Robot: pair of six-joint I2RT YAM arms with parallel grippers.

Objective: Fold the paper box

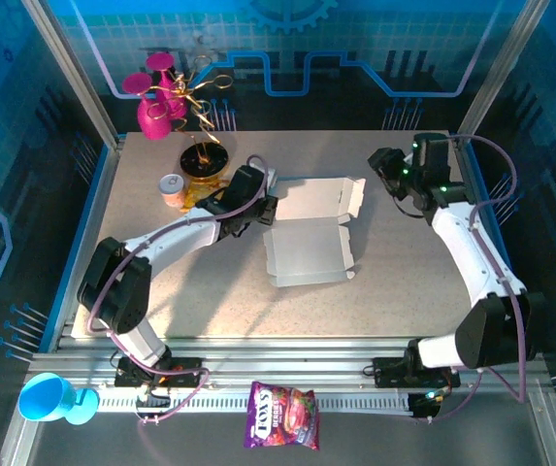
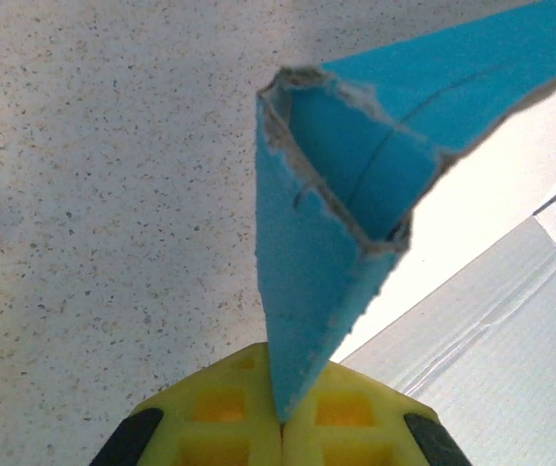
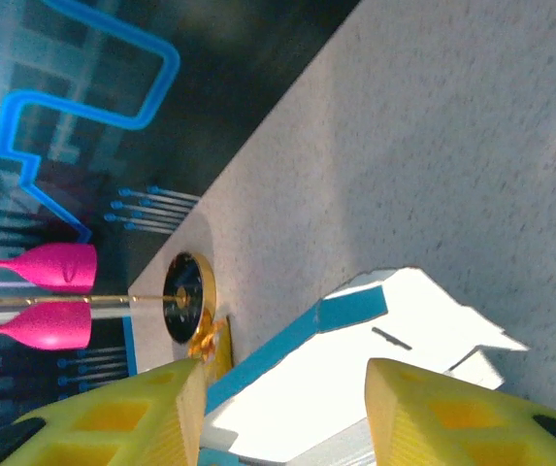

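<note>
Top camera: fixed above and behind my arm bases, looking down on the whole speckled grey table (image 1: 404,291).
Left wrist camera: over my left gripper (image 2: 279,427), almost against the light-blue cardboard paper box (image 2: 307,291).
Right wrist camera: rolled sideways, facing the dark back wall (image 3: 83,58).
Shared: table and box in all three; glossy pink goblets (image 3: 59,264) in top and right wrist.

Bold white capitals are picked out on the purple snack packet (image 1: 282,416) at the bottom centre of the top view. They are read roughly as "TOXS", though at this small size the letters cannot be confirmed. Finer print beneath them is noticed but cannot be made out. A pink label is spotted on the small can (image 1: 172,189) at upper left, too blurred to be read.
</note>
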